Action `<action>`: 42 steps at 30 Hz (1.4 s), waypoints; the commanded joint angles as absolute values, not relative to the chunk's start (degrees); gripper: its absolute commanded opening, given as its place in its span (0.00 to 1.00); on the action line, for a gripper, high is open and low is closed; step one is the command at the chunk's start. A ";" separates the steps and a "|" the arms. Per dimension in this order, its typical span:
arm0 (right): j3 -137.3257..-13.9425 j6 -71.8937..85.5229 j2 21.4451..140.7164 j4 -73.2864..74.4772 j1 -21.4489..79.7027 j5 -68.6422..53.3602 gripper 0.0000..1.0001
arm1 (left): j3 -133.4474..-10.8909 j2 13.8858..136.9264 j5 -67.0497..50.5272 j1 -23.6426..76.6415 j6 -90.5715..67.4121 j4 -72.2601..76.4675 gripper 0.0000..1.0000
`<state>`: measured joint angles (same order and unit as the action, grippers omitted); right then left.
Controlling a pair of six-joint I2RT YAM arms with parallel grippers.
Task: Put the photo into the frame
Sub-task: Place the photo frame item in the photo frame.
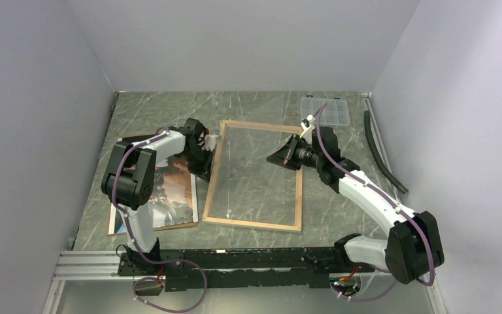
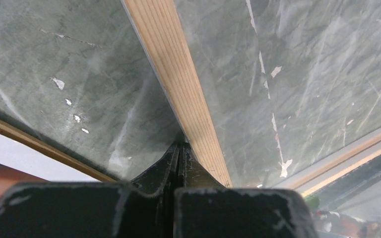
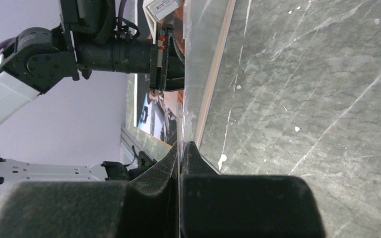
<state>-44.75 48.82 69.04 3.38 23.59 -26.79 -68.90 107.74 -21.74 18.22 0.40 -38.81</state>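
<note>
Nearest the arm bases, on the grey marbled table, the dark glossy photo print lies face up on a brown backing panel, just left of the thin light-wood rectangular frame. The left gripper has its fingers pressed together, tips against the frame's left rail. The right gripper is clamped on the edge of the clear pane. Farther back sits a small clear plastic compartment box.

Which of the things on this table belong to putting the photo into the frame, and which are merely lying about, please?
For the job: the photo, the frame, clear pane, and probably the brown backing panel beneath the photo.
Lying about: clear compartment box, black strip by the right wall.
</note>
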 commanded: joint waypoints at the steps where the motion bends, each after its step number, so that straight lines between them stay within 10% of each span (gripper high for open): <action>1: -42.13 53.23 68.73 -6.18 23.73 -28.00 0.00 | -69.14 106.96 -20.83 18.54 1.11 -37.86 0.03; 42: -30.15 51.79 74.39 -12.84 23.67 -21.38 0.00 | -69.85 107.94 -21.51 18.89 0.88 -38.32 0.03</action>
<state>-29.52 51.40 73.03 -9.50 22.41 -17.80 -69.12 107.46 -19.44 17.50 0.82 -39.57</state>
